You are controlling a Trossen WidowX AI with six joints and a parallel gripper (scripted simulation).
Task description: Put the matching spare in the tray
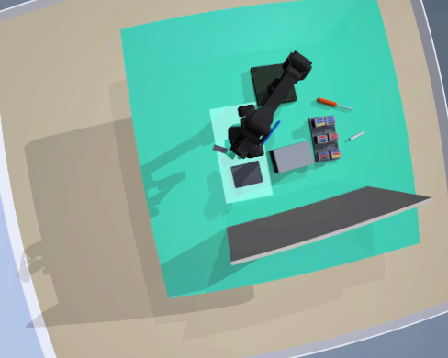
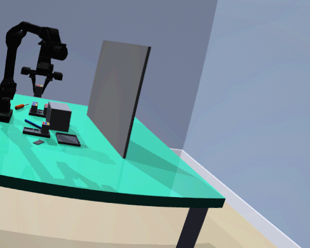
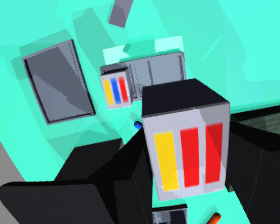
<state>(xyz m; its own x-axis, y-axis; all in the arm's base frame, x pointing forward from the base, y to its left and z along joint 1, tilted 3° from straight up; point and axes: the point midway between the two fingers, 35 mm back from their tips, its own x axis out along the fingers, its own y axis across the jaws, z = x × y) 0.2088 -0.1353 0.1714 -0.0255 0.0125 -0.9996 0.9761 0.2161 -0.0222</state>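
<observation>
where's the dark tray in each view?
Top: tray centre, on the pale mat, just below the pincer.
Exterior: lower left, in front of the grey box.
Wrist: left edge.
Shared landmark: the small dark chip nearby.
</observation>
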